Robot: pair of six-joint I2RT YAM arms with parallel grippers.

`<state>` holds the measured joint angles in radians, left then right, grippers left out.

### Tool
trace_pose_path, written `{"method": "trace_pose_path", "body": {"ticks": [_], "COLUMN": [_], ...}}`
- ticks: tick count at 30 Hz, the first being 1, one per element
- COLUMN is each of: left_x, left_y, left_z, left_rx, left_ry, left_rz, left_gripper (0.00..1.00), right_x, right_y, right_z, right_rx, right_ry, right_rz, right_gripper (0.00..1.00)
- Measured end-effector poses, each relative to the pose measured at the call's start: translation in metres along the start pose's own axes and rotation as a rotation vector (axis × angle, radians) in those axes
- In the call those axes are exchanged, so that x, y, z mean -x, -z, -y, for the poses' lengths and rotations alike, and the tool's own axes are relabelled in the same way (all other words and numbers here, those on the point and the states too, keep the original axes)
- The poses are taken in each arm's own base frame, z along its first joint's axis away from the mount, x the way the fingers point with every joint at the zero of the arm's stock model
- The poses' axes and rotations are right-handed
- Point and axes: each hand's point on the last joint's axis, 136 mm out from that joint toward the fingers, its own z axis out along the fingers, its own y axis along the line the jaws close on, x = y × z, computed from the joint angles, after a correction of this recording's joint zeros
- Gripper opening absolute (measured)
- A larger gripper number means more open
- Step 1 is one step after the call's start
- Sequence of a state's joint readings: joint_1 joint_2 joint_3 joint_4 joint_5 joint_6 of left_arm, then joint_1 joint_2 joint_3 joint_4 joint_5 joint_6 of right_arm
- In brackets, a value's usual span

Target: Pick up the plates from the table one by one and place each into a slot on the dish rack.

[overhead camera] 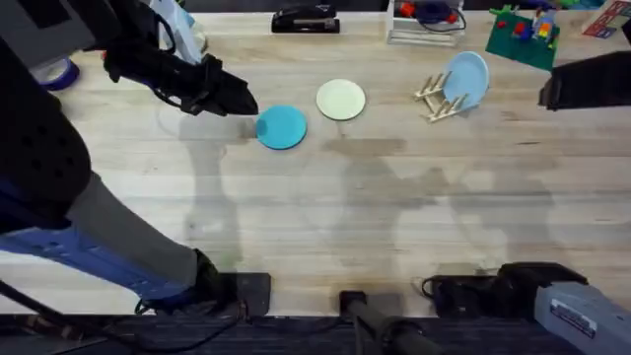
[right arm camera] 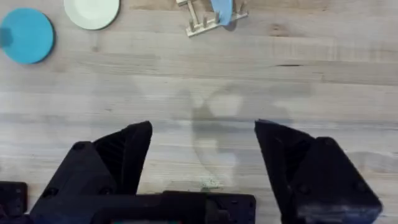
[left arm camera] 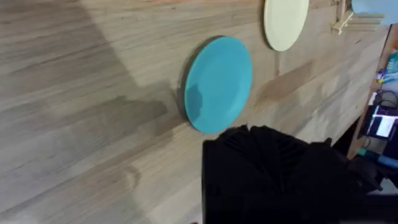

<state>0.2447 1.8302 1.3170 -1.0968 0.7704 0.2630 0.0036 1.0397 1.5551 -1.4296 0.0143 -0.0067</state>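
Left gripper (shut) at teal plate's 10 o'clock; right gripper spread, empty. Could skid flat plate sideways.

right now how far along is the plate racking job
One light-blue plate already stands in the dish rack. In hand: the left gripper is beside the teal-blue plate, which lies flat on the table, not yet lifted. Left to do: that plate and the cream-yellow plate, also flat on the table. The right gripper hangs open above bare wood.
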Motion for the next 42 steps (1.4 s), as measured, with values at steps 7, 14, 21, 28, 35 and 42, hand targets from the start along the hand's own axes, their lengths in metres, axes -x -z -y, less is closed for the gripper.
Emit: {"method": "trace_pose_path", "body": {"ticks": [7, 14, 21, 28, 35, 42], "left_x": [0.001, 0.003, 0.006, 0.007, 0.007, 0.007], "left_y": [-0.015, -0.050, -0.063, -0.065, -0.065, -0.065], "left_z": [-0.016, -0.048, -0.046, -0.045, -0.045, -0.045], "left_rx": [-0.007, -0.041, -0.150, -0.167, -0.167, -0.167], "left_ry": [0.025, 0.073, 0.122, 0.134, 0.134, 0.134], "left_rz": [-0.028, -0.068, -0.069, -0.067, -0.067, -0.067], "left_gripper": [0.040, 0.040, 0.041, 0.041, 0.041, 0.041], "right_x": [0.000, 0.000, 0.000, 0.002, 0.017, 0.051], "right_y": [0.000, 0.000, 0.000, 0.000, -0.012, -0.059], "right_z": [0.000, 0.000, 0.000, -0.004, -0.018, -0.049], "right_rx": [0.000, 0.000, 0.000, 0.023, 0.106, 0.254], "right_ry": [0.000, 0.000, 0.000, -0.002, -0.067, -0.179], "right_rz": [0.000, 0.000, 0.000, 0.006, 0.001, -0.071], "right_gripper": [0.993, 0.994, 0.995, 0.995, 0.994, 0.994]}}
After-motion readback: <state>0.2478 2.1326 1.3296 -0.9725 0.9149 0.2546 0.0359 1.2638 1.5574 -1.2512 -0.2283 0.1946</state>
